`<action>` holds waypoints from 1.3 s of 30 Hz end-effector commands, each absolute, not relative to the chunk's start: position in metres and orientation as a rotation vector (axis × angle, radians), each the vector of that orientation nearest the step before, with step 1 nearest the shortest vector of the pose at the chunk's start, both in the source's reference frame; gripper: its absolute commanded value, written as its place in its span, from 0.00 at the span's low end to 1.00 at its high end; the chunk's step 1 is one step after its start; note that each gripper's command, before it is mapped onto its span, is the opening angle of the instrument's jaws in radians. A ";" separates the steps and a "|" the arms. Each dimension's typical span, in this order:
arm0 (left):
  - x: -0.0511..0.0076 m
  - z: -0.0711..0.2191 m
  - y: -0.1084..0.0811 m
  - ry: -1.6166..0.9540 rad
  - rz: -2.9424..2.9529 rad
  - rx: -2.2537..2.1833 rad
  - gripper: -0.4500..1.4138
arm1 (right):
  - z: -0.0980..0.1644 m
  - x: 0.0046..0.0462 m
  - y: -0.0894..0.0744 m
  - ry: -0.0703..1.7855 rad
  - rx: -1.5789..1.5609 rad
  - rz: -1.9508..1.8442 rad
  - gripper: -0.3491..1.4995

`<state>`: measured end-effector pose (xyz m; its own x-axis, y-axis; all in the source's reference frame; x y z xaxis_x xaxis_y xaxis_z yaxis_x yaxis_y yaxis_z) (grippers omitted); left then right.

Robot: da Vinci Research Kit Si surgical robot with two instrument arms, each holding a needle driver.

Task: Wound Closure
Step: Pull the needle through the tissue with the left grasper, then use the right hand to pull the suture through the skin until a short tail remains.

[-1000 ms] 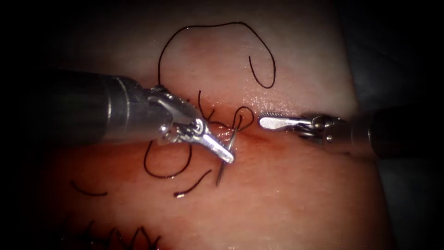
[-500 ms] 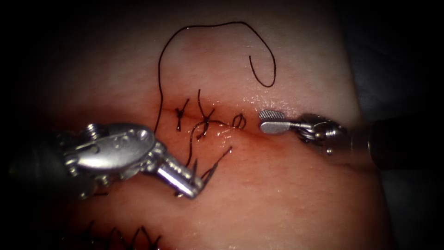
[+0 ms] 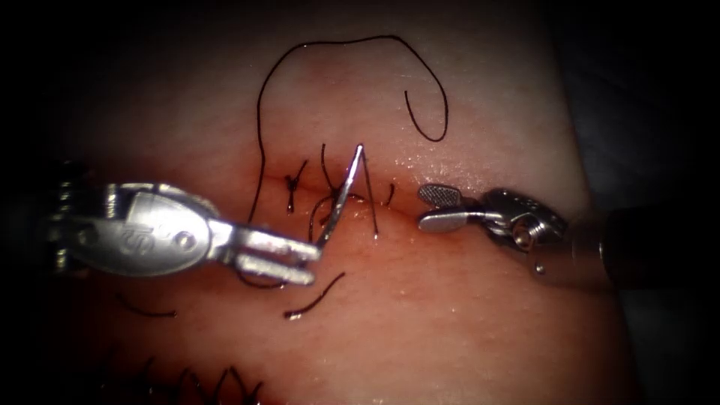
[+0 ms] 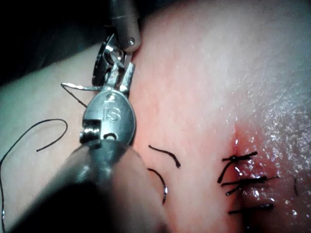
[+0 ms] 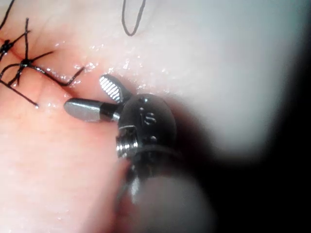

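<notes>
The dark black suture thread (image 5: 130,19) runs off the picture's edge in the right wrist view. The thin curved steel needle's (image 3: 341,196) held end is hidden between the left tool's (image 3: 311,264) jaws.

Two tools (image 3: 281,259) (image 3: 439,208), one needle (image 3: 341,196), one tissue (image 3: 465,315)

Polished metal left claw (image 3: 300,259), ridged metal right claw (image 3: 439,206), glistening wet tissue (image 3: 465,315), thin dark thread (image 3: 352,39)

Beyond the right edge of the tissue (image 3: 487,330) lies a dark grey surface (image 3: 652,97), dim and without detail. The left wrist view shows similar darkness beside the tissue; its material I cannot tell.
</notes>
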<state>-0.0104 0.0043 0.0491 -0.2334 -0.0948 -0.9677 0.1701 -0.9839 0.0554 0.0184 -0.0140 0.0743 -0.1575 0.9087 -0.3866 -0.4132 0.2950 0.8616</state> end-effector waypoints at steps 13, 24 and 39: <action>-0.0069 0.047 0.009 -0.220 -2.399 1.843 0.00 | 0.070 0.0191 -0.014 1.157 0.414 1.192 0.52; -0.0040 0.043 0.013 -0.321 -2.396 1.837 0.00 | 0.063 0.0224 -0.015 1.119 0.297 1.044 0.58; -0.0037 0.048 0.007 -0.241 -2.371 1.900 0.00 | 0.066 0.0260 -0.016 0.999 0.238 0.942 0.62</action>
<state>-0.0032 0.0068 0.0477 -0.2169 -0.1710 -0.9611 -0.0250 -0.9832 0.1805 0.0253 -0.0152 0.0658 0.2033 0.7661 -0.6097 -0.5672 0.5997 0.5645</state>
